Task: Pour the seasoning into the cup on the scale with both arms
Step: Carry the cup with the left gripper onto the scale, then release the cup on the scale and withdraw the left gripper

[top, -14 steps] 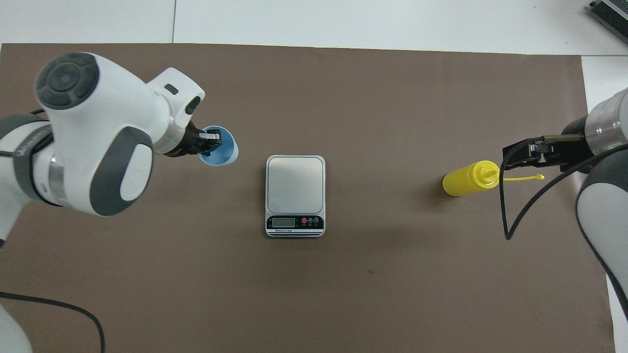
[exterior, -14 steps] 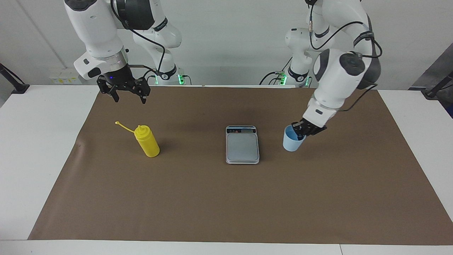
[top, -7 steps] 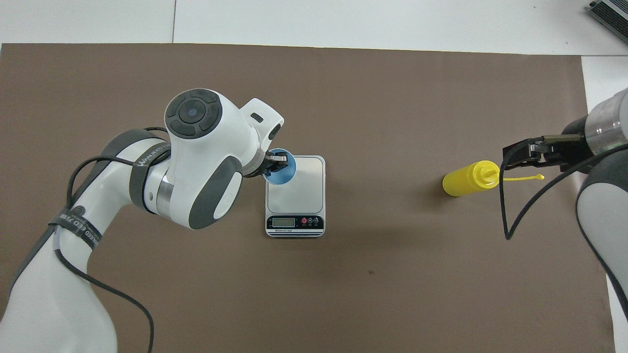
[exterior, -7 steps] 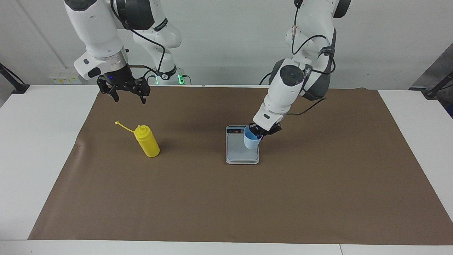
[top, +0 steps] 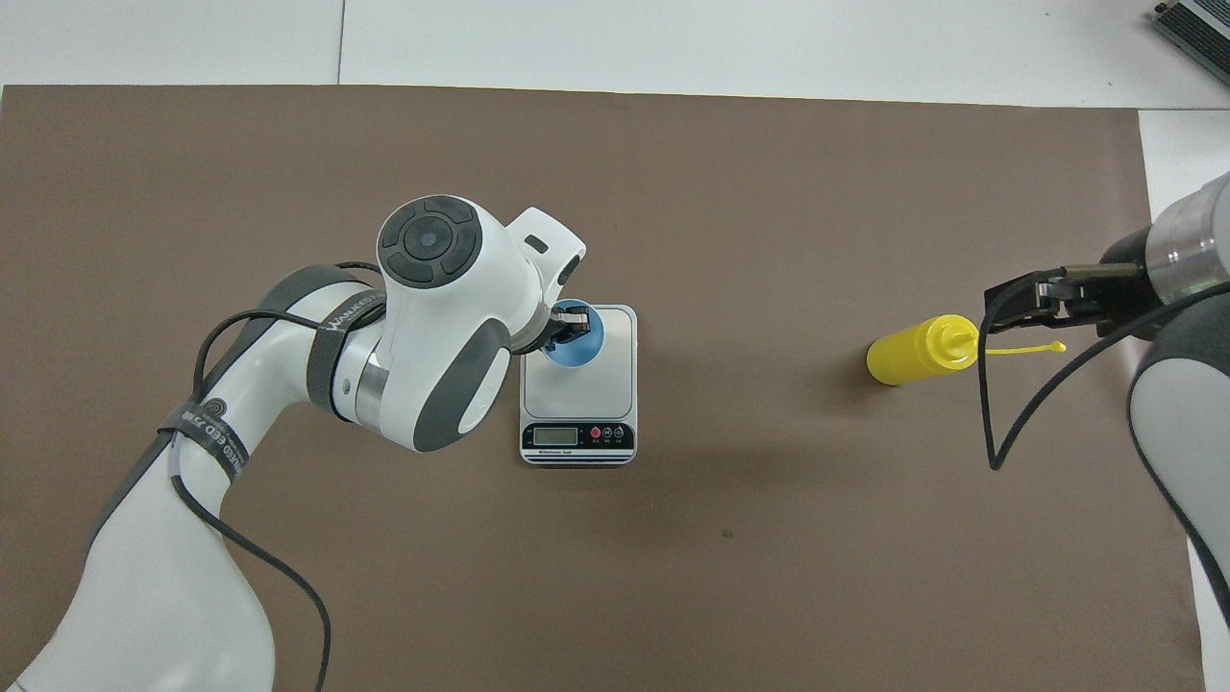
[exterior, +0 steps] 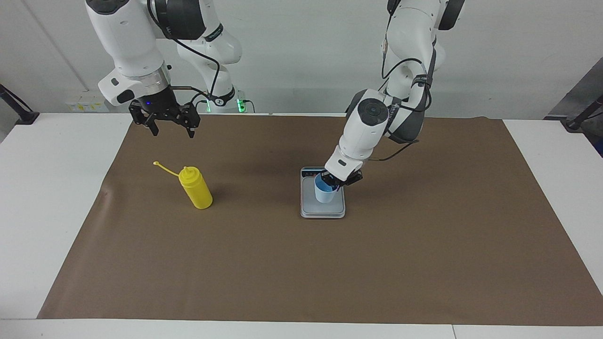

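On the brown mat (exterior: 301,263), the left hand (exterior: 335,181) grips the blue cup (exterior: 324,193) over the scale (exterior: 322,211). The right hand (exterior: 169,127) hangs released, over the mat near the yellow bottle (exterior: 197,189).

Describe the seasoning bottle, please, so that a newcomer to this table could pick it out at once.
Start from the brown mat and go to the right arm's end of it, well away from the silver scale at the middle. There the seasoning bottle stands alone: bright yellow with a cone nozzle and thin cap strap, unlike the pale-blue cup.
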